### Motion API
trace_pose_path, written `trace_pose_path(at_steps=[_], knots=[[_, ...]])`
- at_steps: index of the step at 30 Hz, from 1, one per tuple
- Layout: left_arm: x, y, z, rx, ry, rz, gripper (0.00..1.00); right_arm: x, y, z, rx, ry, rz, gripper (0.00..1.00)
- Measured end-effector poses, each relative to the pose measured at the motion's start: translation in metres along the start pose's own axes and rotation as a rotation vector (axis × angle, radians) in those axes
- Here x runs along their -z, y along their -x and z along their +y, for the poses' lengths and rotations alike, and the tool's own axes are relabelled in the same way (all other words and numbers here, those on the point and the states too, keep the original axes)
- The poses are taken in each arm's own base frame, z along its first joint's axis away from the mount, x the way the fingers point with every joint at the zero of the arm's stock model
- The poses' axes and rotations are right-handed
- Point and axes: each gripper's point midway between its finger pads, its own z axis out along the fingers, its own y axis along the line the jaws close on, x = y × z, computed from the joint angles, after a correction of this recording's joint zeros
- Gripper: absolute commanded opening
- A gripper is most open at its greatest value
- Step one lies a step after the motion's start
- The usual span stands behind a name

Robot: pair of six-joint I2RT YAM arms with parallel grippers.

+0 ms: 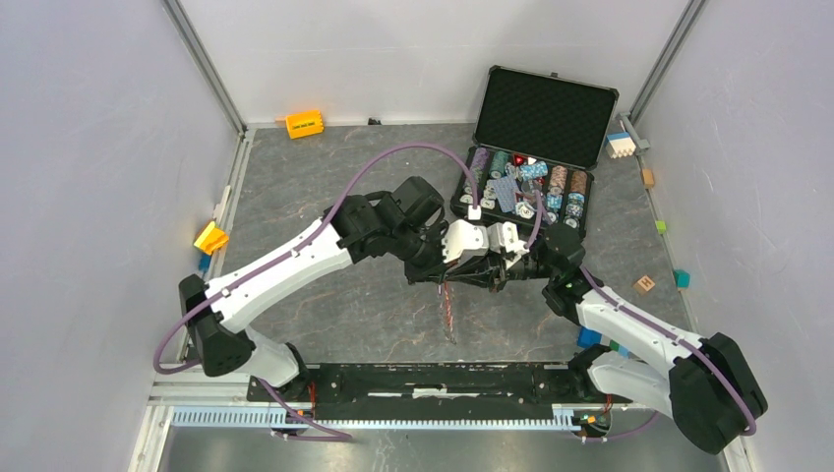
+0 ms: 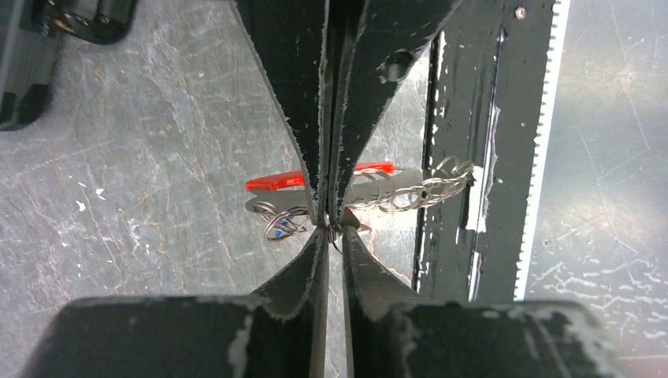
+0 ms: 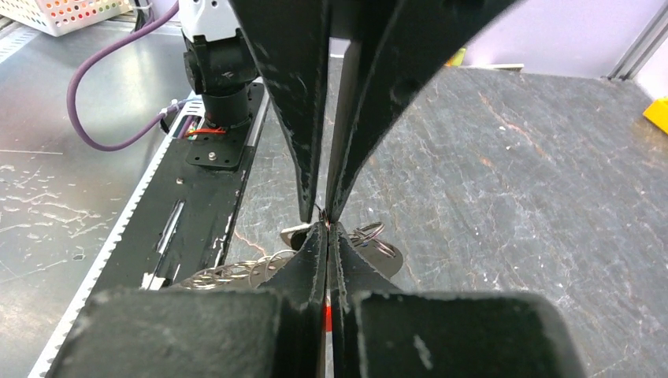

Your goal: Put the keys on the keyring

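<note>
The keyring hangs below where my two grippers meet tip to tip above the table. In the left wrist view its red fob, chain and small rings dangle behind the tips. My left gripper shows a narrow gap with a thin wire ring in it. The right gripper is pressed shut on that same wire. The chain and a flat silver piece hang below it. I cannot tell whether that piece is one of the keys.
An open black case of poker chips stands at the back right. An orange block lies by the back wall and a yellow block at the left edge. Small blocks dot the right side. The black base rail runs along the near edge.
</note>
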Motion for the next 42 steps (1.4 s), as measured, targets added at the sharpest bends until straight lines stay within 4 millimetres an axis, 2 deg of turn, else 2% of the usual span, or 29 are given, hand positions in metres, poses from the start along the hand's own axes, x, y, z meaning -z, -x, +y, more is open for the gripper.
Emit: trace_pose_path(at_steps=[4, 11, 14, 17, 22, 25, 34, 42], knots=[[0.006, 0.006, 0.000, -0.022, 0.022, -0.057, 0.30, 0.001, -0.005, -0.002, -0.018, -0.012, 0.016, 0.00], [0.024, 0.015, -0.003, -0.065, 0.049, -0.152, 0.34, 0.006, -0.007, -0.010, -0.023, -0.051, 0.023, 0.00], [0.026, 0.010, -0.002, -0.091, 0.057, -0.167, 0.34, 0.007, -0.006, -0.012, -0.029, -0.060, 0.021, 0.00], [0.022, -0.003, -0.003, -0.142, 0.060, -0.178, 0.34, 0.008, -0.002, -0.013, -0.041, -0.064, 0.008, 0.00], [0.015, -0.015, -0.008, -0.253, 0.066, -0.243, 0.38, 0.010, 0.015, -0.011, -0.049, -0.050, -0.051, 0.00], [0.013, -0.013, -0.009, -0.298, 0.071, -0.285, 0.38, 0.010, 0.021, -0.008, -0.052, -0.038, -0.075, 0.00], [0.010, 0.008, 0.003, -0.336, 0.113, -0.353, 0.34, 0.011, 0.027, -0.004, -0.060, -0.023, -0.095, 0.00], [0.005, 0.010, 0.003, -0.332, 0.088, -0.353, 0.23, 0.011, 0.026, -0.004, -0.065, -0.021, -0.093, 0.00]])
